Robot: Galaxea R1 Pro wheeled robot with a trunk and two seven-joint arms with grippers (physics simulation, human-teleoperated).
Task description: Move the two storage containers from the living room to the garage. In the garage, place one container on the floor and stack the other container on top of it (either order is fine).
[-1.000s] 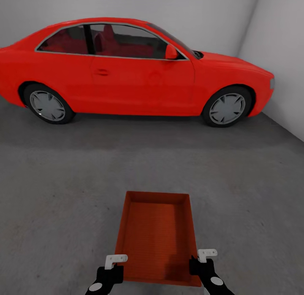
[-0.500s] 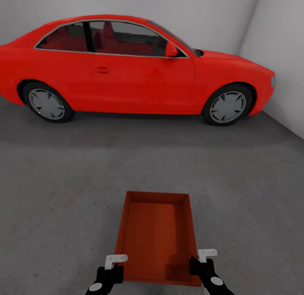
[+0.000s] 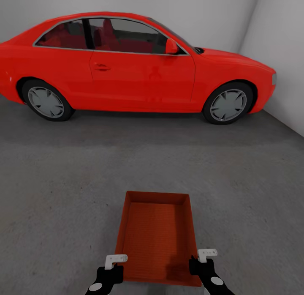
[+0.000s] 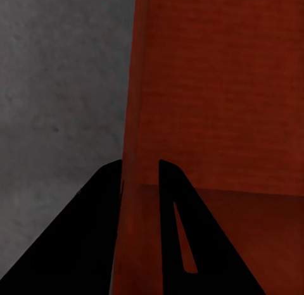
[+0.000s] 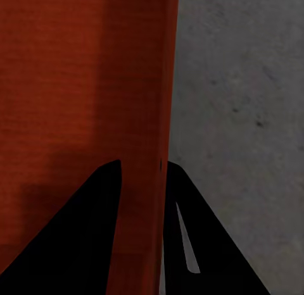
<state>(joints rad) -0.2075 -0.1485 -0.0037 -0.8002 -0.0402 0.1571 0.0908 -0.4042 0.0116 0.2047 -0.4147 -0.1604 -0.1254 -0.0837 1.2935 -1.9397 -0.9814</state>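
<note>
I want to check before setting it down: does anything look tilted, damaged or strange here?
Nothing stands out. The storage container looks level and intact, empty, with each gripper's jaws closed on a side wall, above bare concrete floor.

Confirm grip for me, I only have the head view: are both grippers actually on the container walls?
Observer: Yes. In the left wrist view the left gripper has one finger on each side of the container's side wall.
Operator: Right side the same?
Observer: Same. The right gripper straddles the opposite wall, one finger inside the container, one outside.
Operator: Anything under it?
Observer: Beside the wall both wrist views show grey concrete floor; whether the container touches it, I cannot tell.
</note>
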